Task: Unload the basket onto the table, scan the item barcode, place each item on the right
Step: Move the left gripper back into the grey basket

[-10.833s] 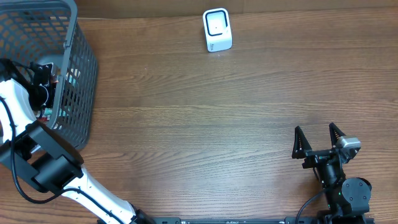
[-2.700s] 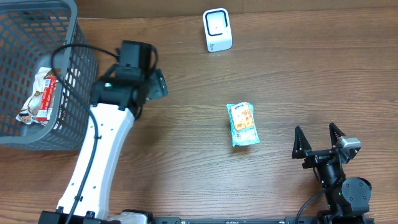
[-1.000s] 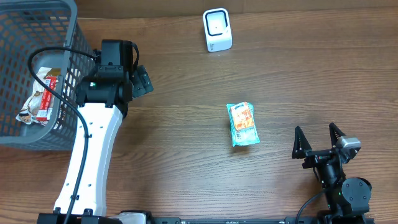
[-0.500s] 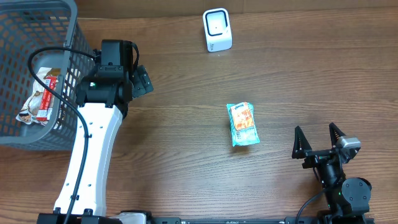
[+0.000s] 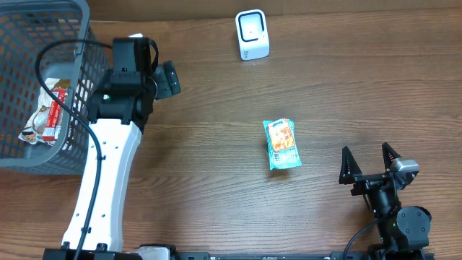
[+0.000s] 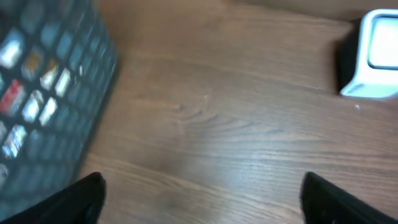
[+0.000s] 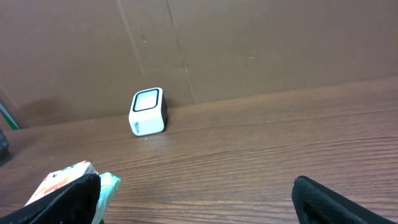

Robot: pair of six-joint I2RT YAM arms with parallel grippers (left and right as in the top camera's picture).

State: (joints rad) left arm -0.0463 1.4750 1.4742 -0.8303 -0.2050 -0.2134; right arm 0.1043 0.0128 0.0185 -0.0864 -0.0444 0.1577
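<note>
Lettering on the teal-and-orange snack packet (image 5: 281,144) is too small to read. It lies flat on the wooden table (image 5: 216,188), well apart from the white scanner (image 5: 252,34) and nearer the right gripper (image 5: 367,160), whose jaws stand spread and empty. The left gripper (image 5: 166,78), beside the grey basket (image 5: 97,87), is also spread, grasping nothing.

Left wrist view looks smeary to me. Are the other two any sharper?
Left wrist view: soft all over, basket mesh and white scanner smeared. Overhead view: sharp, evenly lit, table grain and snack packet clear. Right wrist view: scanner in focus, the near packet corner at the lower left sharp too.
</note>
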